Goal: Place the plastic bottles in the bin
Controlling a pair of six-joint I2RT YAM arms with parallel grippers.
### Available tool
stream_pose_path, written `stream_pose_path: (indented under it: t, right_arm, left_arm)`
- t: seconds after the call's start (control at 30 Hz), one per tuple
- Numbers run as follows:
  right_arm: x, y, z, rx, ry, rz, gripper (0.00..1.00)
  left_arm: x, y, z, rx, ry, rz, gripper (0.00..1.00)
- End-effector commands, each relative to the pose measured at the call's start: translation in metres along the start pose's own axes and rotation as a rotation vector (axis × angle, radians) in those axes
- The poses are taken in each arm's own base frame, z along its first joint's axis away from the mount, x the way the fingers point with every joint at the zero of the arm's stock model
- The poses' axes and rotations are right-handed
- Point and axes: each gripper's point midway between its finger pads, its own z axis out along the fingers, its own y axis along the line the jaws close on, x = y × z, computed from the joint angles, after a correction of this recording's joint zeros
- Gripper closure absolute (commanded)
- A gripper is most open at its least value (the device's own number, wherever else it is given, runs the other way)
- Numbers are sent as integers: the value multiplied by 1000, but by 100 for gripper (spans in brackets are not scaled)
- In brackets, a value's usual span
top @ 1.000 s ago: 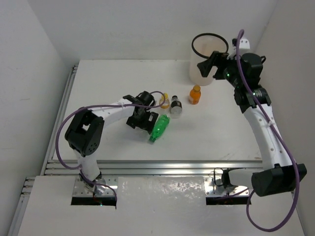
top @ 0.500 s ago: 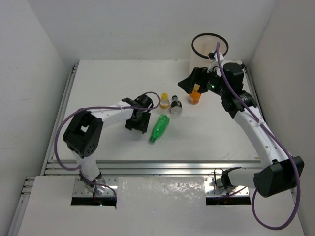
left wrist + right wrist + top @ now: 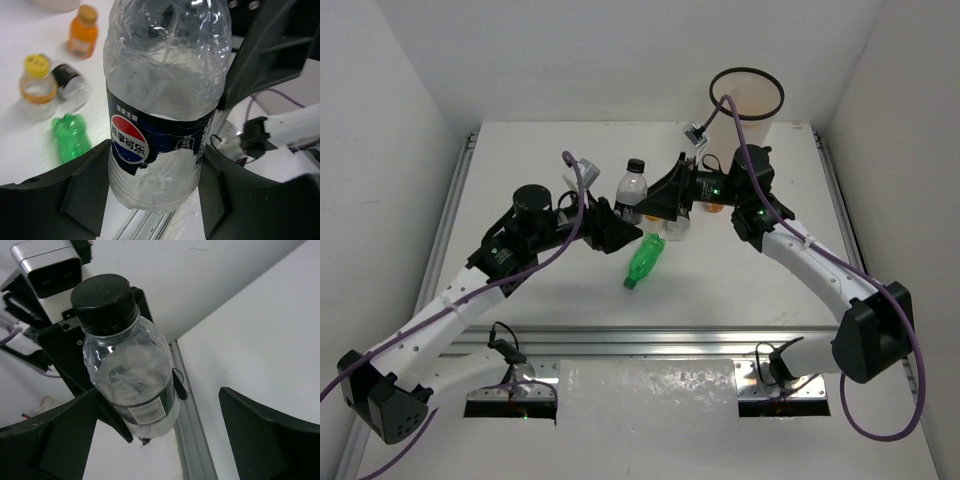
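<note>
My left gripper [image 3: 613,226] is shut on a clear plastic bottle [image 3: 632,190] with a black cap and a dark blue label. It holds the bottle upright above the table; the left wrist view shows the bottle [image 3: 160,100] filling the gap of the left gripper [image 3: 155,187]. My right gripper [image 3: 660,200] is open and faces this bottle [image 3: 125,365], which sits near the left finger of the right gripper [image 3: 160,432]. A green bottle [image 3: 643,260] lies on the table. The white bin [image 3: 745,110] stands at the far right.
On the table lie an orange bottle [image 3: 82,34], a yellow-capped bottle [image 3: 36,85] and a dark-capped bottle [image 3: 70,86]. The two arms meet over the table's middle. Walls enclose the table [image 3: 550,160] on three sides; an aluminium rail [image 3: 650,340] runs along the near edge.
My left arm has risen from beside the green bottle and now holds the clear bottle up. My right arm has swung from the bin leftward to face that bottle.
</note>
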Motion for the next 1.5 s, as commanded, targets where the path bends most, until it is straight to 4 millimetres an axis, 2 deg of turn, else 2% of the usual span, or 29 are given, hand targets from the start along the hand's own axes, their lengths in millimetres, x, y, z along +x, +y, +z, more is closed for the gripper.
stream_pose_path:
  t: [0.0, 0.07, 0.17, 0.2, 0.23, 0.27, 0.3, 0.37, 0.4, 0.43, 0.47, 0.5, 0.57, 0.6, 0.63, 0.67, 0.7, 0.73, 0.77, 0.9, 0.97, 1.0, 1.07, 1.17, 1.23, 1.27, 1.3, 1.37, 1.47]
  right_arm:
    - [-18, 37, 12, -109, -27, -101, 1]
    - [-11, 46, 20, -152, 7, -103, 2]
    - [-8, 54, 26, -201, 34, -118, 27]
    - [-8, 55, 26, -207, 35, -117, 76]
    - [-9, 54, 26, -200, 33, -113, 77]
    - [-10, 51, 27, -183, 25, -144, 89]
    - [-6, 39, 26, -120, 40, -115, 96]
    - [-37, 9, 20, 90, -64, -204, 96]
    - [-39, -13, 12, 217, -64, -182, 96]
    - [-65, -28, 4, 330, -122, -218, 96]
    - [-102, -59, -23, 560, -213, -255, 96]
    - [-117, -77, -37, 664, -249, -262, 96]
    - [-147, -127, -69, 880, -323, -251, 97]
    - [-185, -134, -93, 945, -397, -281, 97]
    - [-190, -176, -104, 1058, -395, -268, 97]
    - [-231, -177, -123, 1118, -463, -326, 97]
    - [-245, -192, -133, 1186, -448, -378, 98]
    - [-238, -244, -134, 1261, -385, -363, 98]
    - [-278, -237, -151, 1311, -448, -415, 98]
    - [-302, -305, -168, 1393, -424, -530, 95]
    - [-300, -327, -176, 1397, -433, -536, 83]
    - [-300, -328, -176, 1382, -448, -529, 70]
    - [-306, -322, -175, 1351, -492, -531, 2]
    - [-330, -289, -171, 1303, -553, -541, 1]
    - [-332, -270, -174, 1306, -562, -524, 1]
    - [-344, -232, -183, 1298, -615, -526, 1]
    - [-324, -237, -184, 1312, -569, -477, 1]
    - [-310, -212, -186, 1279, -560, -421, 1]
    - [-263, -172, -180, 1169, -478, -356, 1]
  left_arm:
    - [-17, -52, -4, 277, -70, 54, 100]
    - [-19, -57, -4, 306, -73, 60, 100]
    - [-19, -59, -2, 326, -61, 61, 89]
    - [-24, -52, 2, 280, -71, 58, 72]
    - [-20, -49, 4, 273, -56, 50, 61]
    - [-26, -48, 4, 251, -69, 56, 47]
    - [-23, -25, 9, 116, -56, 14, 3]
    - [-43, 17, 7, -153, -128, -20, 0]
    - [-28, 40, 4, -277, -69, -59, 0]
    - [-27, 55, -1, -373, -69, -77, 0]
    - [-23, 76, -10, -499, -64, -96, 0]
    - [-18, 83, -13, -543, -56, -101, 0]
    - [-7, 92, -15, -578, -37, -112, 0]
    - [1, 95, -14, -582, -22, -121, 0]
    - [4, 94, -11, -568, -18, -130, 0]
    - [8, 95, -7, -561, -10, -140, 0]
    - [16, 97, -4, -557, 5, -157, 0]
    - [19, 95, 0, -540, 9, -166, 0]
    - [25, 98, 4, -548, 23, -178, 0]
    - [39, 104, 12, -601, 52, -215, 0]
    - [43, 99, 16, -603, 75, -202, 0]
    - [42, 91, 20, -585, 83, -183, 0]
    - [44, 81, 29, -558, 109, -147, 0]
    - [53, 81, 43, -564, 166, -115, 0]
    - [69, 89, 53, -583, 219, -100, 0]
    - [74, 89, 58, -578, 240, -84, 0]
    - [88, 98, 64, -596, 283, -78, 0]
    - [99, 105, 71, -607, 331, -53, 0]
    - [124, 118, 81, -608, 422, -2, 0]
